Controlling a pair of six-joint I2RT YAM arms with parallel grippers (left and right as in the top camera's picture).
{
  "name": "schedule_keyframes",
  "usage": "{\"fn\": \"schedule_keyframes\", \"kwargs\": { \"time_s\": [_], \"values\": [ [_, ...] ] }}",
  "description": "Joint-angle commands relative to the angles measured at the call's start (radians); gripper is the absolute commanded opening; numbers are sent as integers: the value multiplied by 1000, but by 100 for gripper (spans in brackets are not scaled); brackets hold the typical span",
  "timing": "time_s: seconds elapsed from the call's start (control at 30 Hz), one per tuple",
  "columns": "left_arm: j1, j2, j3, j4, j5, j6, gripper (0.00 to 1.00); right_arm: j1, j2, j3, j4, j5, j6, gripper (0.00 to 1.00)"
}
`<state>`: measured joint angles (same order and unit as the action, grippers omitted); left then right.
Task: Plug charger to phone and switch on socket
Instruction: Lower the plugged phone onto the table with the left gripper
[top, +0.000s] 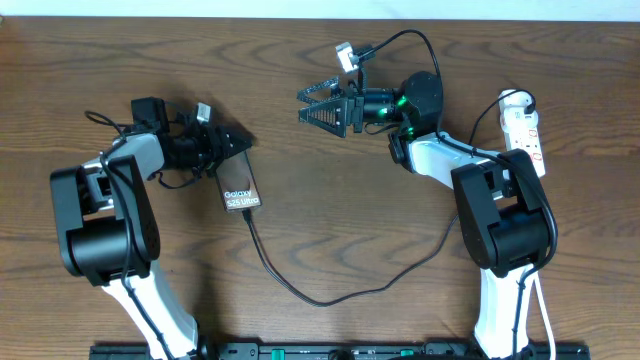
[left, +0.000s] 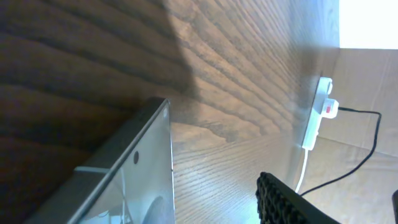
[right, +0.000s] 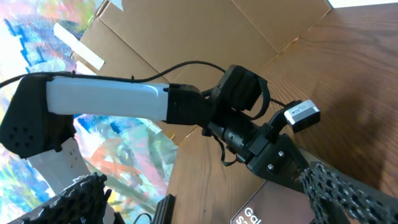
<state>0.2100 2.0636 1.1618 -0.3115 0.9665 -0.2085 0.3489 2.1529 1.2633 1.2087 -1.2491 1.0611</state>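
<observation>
The phone (top: 241, 187) lies screen up on the wooden table, its white lettering showing. My left gripper (top: 236, 141) is at its far end. In the left wrist view the phone's edge (left: 140, 168) fills the left, and one black finger (left: 289, 202) stands apart from it with bare wood between; the other finger is hidden. The charger cable (top: 300, 292) runs from the phone's near end in a loop towards the right arm. My right gripper (top: 303, 106) is wide open and empty, above the table's middle. It faces the left arm and the phone (right: 273, 208). The socket (top: 526, 130) lies at the far right.
The socket also shows far off in the left wrist view (left: 319, 112), with its white cord. Cardboard (right: 205, 31) and a colourful sheet (right: 118, 155) lie beyond the table in the right wrist view. A black rail (top: 340, 350) runs along the front edge.
</observation>
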Motion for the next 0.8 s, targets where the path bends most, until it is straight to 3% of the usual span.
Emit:
{"fn": "schedule_keyframes", "kwargs": {
  "time_s": [0.0, 0.17, 0.3, 0.57, 0.77],
  "values": [
    [2, 41, -28, -32, -201, 12, 61, 5, -14, 18, 2, -3, -11, 99],
    [2, 41, -28, -43, -204, 12, 62, 5, -14, 18, 2, -3, -11, 99],
    [2, 41, -28, -77, -311, -22, 67, 5, -14, 18, 2, -3, -11, 99],
    [2, 41, -28, -101, -340, -28, 68, 6, -14, 18, 2, -11, -11, 99],
    [2, 41, -28, -141, -441, -67, 72, 6, -14, 18, 2, -11, -12, 99]
  ]
}}
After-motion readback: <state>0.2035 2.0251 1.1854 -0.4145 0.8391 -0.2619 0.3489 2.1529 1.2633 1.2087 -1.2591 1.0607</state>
